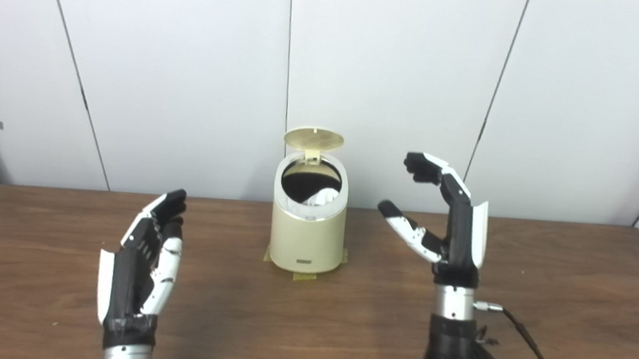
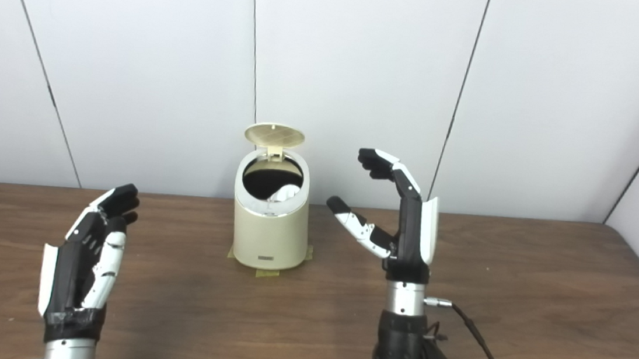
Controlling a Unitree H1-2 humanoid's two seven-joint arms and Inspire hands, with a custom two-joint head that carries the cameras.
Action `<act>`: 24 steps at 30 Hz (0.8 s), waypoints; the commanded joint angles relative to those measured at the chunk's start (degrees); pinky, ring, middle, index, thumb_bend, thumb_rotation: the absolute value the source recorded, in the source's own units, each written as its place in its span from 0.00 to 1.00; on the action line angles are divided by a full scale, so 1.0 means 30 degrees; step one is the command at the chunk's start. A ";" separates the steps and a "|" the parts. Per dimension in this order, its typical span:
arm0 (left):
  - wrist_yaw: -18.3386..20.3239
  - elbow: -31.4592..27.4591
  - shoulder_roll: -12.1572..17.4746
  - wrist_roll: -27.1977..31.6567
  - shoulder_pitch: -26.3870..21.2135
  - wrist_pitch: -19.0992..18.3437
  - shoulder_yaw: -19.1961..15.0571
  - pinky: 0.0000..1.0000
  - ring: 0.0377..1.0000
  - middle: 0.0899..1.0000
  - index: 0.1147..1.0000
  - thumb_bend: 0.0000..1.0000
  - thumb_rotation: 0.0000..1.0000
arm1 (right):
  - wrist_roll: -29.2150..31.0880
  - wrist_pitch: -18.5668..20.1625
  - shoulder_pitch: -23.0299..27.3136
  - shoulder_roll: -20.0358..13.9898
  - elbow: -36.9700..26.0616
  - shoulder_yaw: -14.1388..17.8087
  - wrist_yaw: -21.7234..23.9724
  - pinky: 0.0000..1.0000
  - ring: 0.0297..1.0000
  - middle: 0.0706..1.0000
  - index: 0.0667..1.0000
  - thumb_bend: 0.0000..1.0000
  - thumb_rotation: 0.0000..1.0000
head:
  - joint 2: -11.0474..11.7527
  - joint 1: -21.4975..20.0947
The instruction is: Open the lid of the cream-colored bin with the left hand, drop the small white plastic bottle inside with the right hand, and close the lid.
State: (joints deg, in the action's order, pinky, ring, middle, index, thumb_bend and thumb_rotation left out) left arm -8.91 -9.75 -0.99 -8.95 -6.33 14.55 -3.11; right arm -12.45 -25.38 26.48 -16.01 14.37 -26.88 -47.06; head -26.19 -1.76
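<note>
A dark wood-grain counter stands against a wall of white panels with thin dark seams. The cream-colored bin sits on tape patches at the counter's middle rear, its lid tipped upright and a small white plastic bottle visible inside the dark opening. Left robot hand is raised well to the bin's left, fingers curled and empty; right robot hand is raised just right of the bin, fingers spread and curled, holding nothing.

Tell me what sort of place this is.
Probably a robot test lab, not a home: a bare wooden table, plain white wall panels, and a bin taped down.
</note>
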 commanded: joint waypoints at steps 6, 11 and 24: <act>0.0825 -0.1462 0.1594 -0.1992 -0.3432 -0.1229 0.0225 0.77 0.82 0.80 0.77 0.30 0.67 | 0.1436 -0.0511 -0.1009 0.0381 -0.2363 0.1491 0.3968 0.67 0.73 0.75 0.78 0.49 0.63 | 0.0094 0.0036; 0.1966 -0.2322 0.2600 -0.4825 -0.5442 -0.4084 0.0840 0.76 0.82 0.79 0.77 0.34 0.79 | 0.1498 -0.0510 -0.1503 0.1057 -0.2539 0.2595 0.5197 0.69 0.75 0.76 0.78 0.49 0.64 | 0.0140 0.0056; 0.7655 -0.2031 0.4075 -1.2315 -1.1374 -1.0306 0.5255 0.99 0.96 0.88 0.83 0.67 1.00 | 0.1860 -0.0512 -0.2272 0.2441 -0.2298 0.4311 0.6906 0.70 0.75 0.76 0.77 0.54 0.65 | 0.0109 0.0031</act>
State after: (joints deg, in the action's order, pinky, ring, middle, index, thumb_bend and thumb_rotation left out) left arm 11.47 -16.22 9.92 -43.47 -36.37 -15.02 11.63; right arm -6.90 -25.36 17.86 -9.16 8.55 -14.67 -26.90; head -25.84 -1.49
